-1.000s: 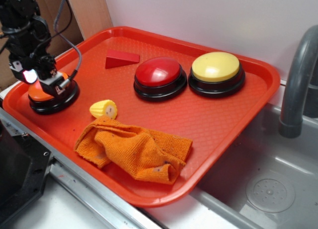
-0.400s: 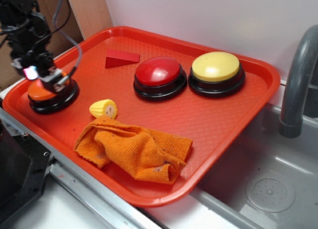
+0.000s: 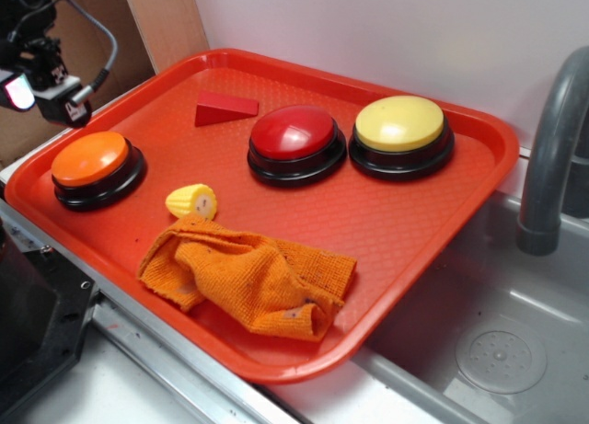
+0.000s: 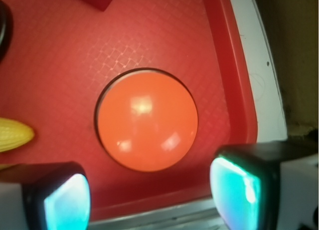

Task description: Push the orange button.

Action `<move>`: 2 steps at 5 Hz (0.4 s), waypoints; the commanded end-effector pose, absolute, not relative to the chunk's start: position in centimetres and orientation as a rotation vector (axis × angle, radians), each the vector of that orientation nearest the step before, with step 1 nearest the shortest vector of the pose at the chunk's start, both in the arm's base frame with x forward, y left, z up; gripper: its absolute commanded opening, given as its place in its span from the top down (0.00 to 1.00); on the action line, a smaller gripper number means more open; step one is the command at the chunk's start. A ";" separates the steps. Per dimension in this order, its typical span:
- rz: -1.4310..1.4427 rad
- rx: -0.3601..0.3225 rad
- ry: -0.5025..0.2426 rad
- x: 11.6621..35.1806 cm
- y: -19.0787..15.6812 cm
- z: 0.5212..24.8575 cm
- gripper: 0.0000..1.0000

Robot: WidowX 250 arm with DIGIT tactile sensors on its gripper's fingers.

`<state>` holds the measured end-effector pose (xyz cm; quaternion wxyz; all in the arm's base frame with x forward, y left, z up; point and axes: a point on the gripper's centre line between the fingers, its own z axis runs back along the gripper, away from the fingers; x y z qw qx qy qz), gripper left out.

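**A:** Where is your gripper right now?

**B:** You have it up in the air at the far left of the exterior view, above and clear of the tray. In the wrist view its two fingers stand wide apart with nothing between them, so it holds nothing.

**A:** And the orange button?

**B:** It sits in the tray's left corner, on its black base, below and a little to the right of your gripper and not touching it. From the wrist camera you look straight down on its dome, which lies between the two fingers and ahead of them, close to the tray's raised edge.

**A:** What lies around it?

**B:** Just beside it you have a small yellow piece of corn, and next to that a crumpled orange cloth at the tray's near side. Further back there is a red wedge block, then the red button and the yellow button side by side, well apart from the orange one. To the right of the tray you can see a sink with a grey faucet.
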<state>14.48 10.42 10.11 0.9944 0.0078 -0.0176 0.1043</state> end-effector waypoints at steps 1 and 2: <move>0.210 0.061 -0.089 15.3 10.6 13.6 0.00; 0.218 0.063 -0.091 15.1 10.4 14.7 0.00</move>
